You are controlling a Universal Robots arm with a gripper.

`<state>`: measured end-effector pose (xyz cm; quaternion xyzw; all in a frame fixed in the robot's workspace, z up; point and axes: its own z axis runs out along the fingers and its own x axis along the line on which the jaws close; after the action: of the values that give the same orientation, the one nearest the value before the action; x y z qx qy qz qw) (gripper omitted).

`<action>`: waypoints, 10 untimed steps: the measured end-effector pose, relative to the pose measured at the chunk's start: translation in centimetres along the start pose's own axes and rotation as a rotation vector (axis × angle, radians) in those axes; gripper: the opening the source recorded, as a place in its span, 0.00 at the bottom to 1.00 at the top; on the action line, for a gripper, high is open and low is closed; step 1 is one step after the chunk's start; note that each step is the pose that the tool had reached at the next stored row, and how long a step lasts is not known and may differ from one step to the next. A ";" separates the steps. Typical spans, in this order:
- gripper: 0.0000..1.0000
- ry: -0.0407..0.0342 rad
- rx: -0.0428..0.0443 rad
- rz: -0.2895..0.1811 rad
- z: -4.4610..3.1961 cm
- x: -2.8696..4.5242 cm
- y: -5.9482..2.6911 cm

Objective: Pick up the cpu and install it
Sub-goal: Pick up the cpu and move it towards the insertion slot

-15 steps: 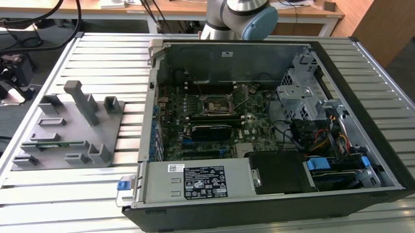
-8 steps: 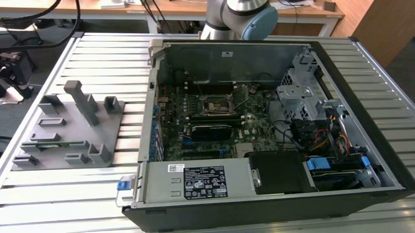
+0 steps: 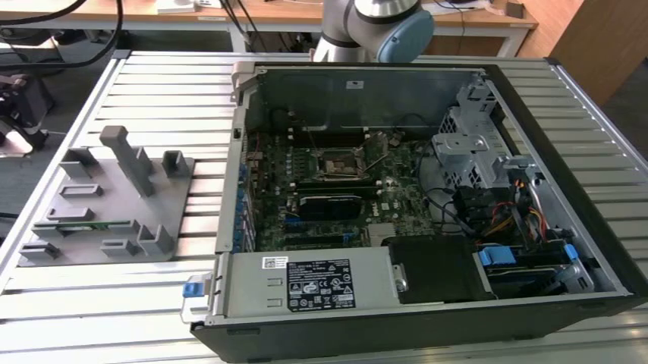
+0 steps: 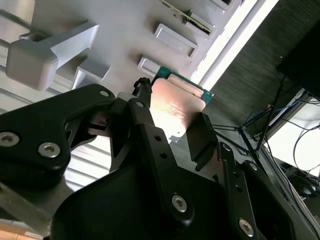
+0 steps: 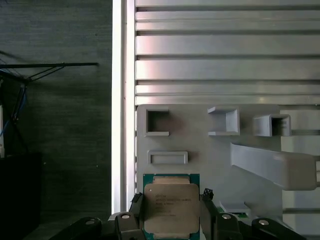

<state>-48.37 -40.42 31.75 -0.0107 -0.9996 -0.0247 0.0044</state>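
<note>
Black hand (image 4: 172,112), fingers (image 4: 150,135) clamped on opposite edges of the cpu (image 4: 175,100), held aloft

The open computer case (image 3: 426,189) and the grey fixture plate (image 3: 102,205) at the exterior view's left are seen from high above, at a steep downward angle and from some way off. In both wrist views that fixture plate is viewed from close by, past the gripper (image 5: 171,215) and the cpu (image 5: 171,202). It is seen squarely in the first wrist view and obliquely, seemingly from low beside the gripper, in the second.
</note>
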 end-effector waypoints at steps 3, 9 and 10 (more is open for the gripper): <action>0.53 0.0000 -0.0004 0.000 -0.52 0.00 0.02; 0.53 -0.0004 -0.0009 0.000 -1.49 0.01 0.07; 0.53 -0.0005 -0.0010 0.000 -1.67 0.01 0.08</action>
<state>-48.36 -40.42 33.42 -0.0106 -0.9996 -0.0252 0.0041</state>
